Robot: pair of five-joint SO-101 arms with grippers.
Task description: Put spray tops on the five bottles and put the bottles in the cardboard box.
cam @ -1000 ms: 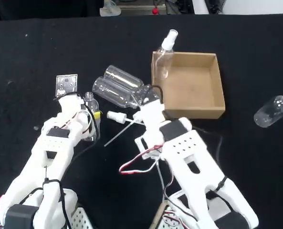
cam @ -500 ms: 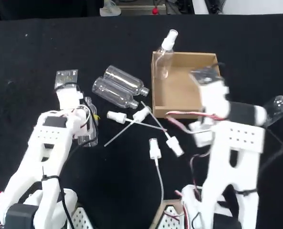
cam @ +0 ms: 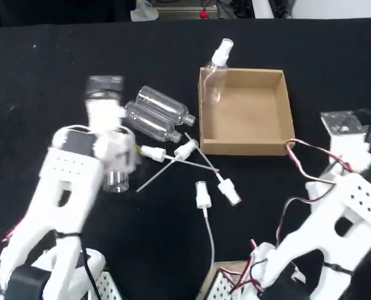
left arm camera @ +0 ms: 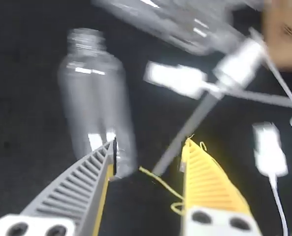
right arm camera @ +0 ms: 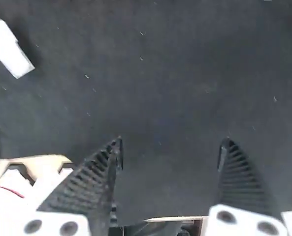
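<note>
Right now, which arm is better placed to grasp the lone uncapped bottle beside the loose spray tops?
Left. The left gripper, open, is right beside that bottle; the right gripper, also open, is over bare table beyond the cardboard box.

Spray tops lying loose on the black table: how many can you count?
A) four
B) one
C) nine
A: the high view shows four lying loose, one spray top, a second right beside it, then a third and a fourth close together.

The left gripper [left arm camera: 148, 152] hangs with jaws apart, a capless bottle [left arm camera: 94, 98] beside one, spray tops [left arm camera: 178, 78] beyond.
</note>
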